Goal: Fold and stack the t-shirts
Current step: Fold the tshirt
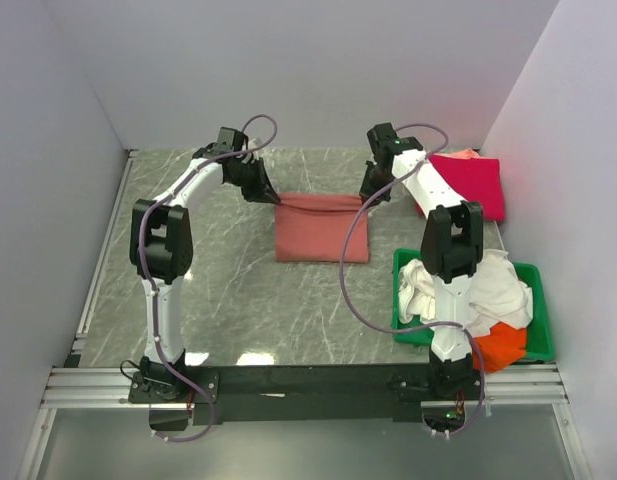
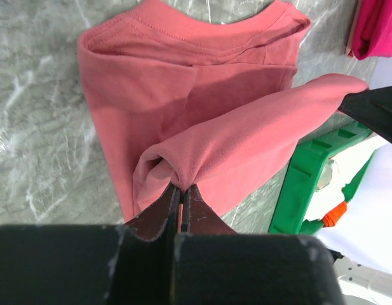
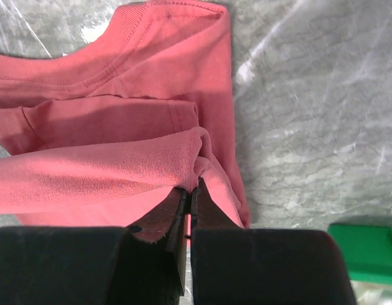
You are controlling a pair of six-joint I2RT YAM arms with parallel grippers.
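- Grey marbled table (image 1: 238,300), pale walls (image 1: 308,70) on three sides.
- Salmon shirt (image 1: 321,228) lies folded at centre frame.
- Left gripper (image 2: 182,190) and right gripper (image 3: 190,187) each pinch one of its upper corners, jaws closed on cloth.
- Crimson shirt (image 1: 473,180) upper right; tray (image 1: 400,300) lower right.

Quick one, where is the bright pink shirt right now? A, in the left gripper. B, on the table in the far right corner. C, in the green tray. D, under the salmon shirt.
B: the pink shirt lies on the table at the far right, beyond the green tray.
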